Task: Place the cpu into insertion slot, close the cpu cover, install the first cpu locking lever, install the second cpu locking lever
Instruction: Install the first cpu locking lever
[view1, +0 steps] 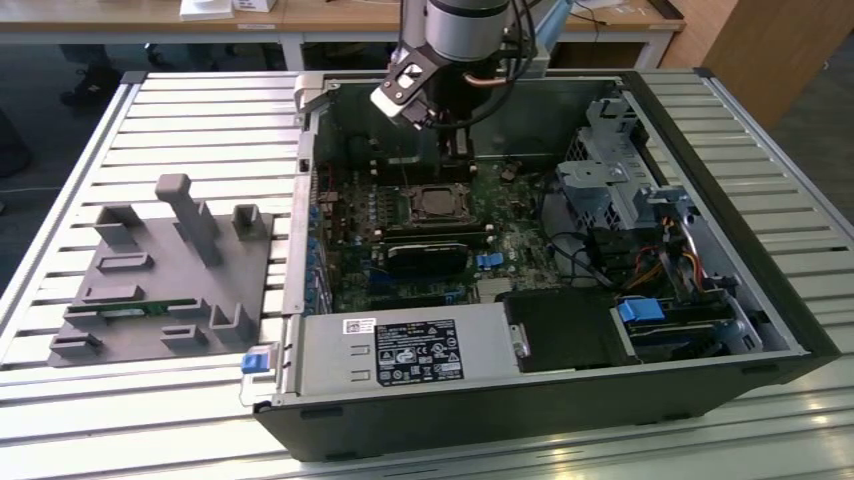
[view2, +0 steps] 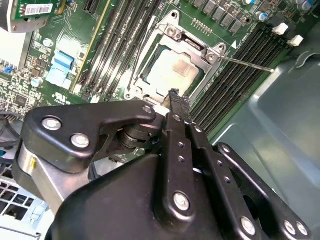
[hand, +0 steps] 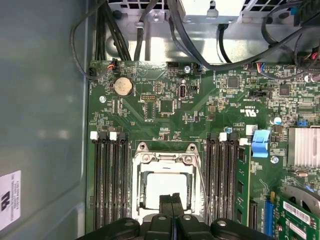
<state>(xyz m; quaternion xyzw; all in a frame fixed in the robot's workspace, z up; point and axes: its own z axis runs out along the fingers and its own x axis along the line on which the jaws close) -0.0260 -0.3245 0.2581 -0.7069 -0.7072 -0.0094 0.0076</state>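
**Gripper** (hand: 171, 202): fingers pressed flat together with nothing between them. The tips hang just above the socket edge opposite the cover's hinge, low inside the open computer case (view1: 694, 330).

**Socket** (view1: 434, 204): set in the green board (hand: 165, 107), between two banks of memory slots (hand: 110, 175).

**Chip** (hand: 162, 182): seated in the socket, its pale metal top showing through the cover's cut-out.

**Cover** (hand: 165, 159): silver frame lying down over the chip, with its hinge end on the side of the socket away from the gripper.

**Lever** (view2: 247, 64): thin wire, off its catch, angling away from the socket's hinge corner and out over the memory slots.

**Step in hand, by judgement:** the first locking lever, since placing the chip and closing the cover both look done. It calls for the closed fingertips to bear on the free wire, press it down beside the socket and tuck it sideways under its hook. The tips must not slip onto the chip.
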